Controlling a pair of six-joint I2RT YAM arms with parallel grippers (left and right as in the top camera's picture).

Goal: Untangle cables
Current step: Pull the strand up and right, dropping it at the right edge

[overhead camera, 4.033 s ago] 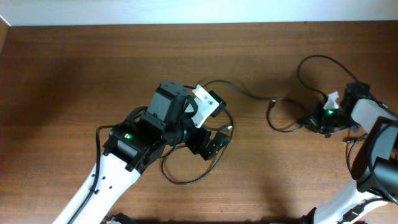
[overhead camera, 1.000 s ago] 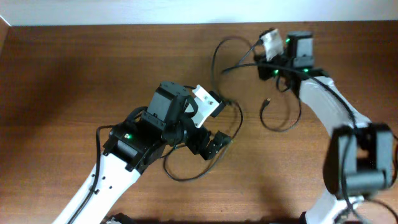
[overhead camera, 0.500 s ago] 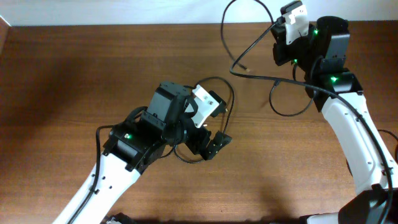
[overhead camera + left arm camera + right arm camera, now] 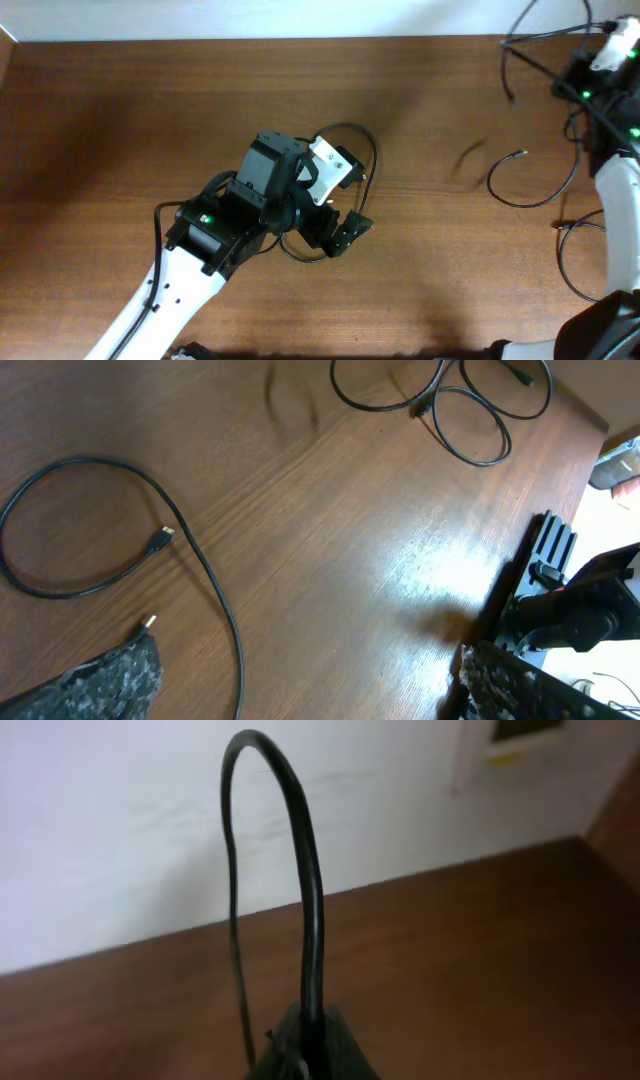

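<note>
Held cord: a thin black flexible cord (image 4: 314,920) arches up out of the right hand (image 4: 310,1045), over at the far right corner of the desk.
Right hand: its fingers are pinched together on that cord.
Loose loop: a loose black loop (image 4: 525,205) hangs or lies just below that hand, I can't tell which. Its small plug end (image 4: 521,153) is free.
Second cord: a second thin black cord (image 4: 90,458) lies flat on the brown wooden desk (image 4: 120,110), curled in an open loop, well apart from the right-side cords.
Plugs: its two small metal-tipped plugs (image 4: 160,538) lie bare on the wood.
Left hand: the left hand (image 4: 345,232) hovers over the second cord. Its mottled grey padded fingers (image 4: 110,680) are spread wide apart, gripping nothing.
</note>
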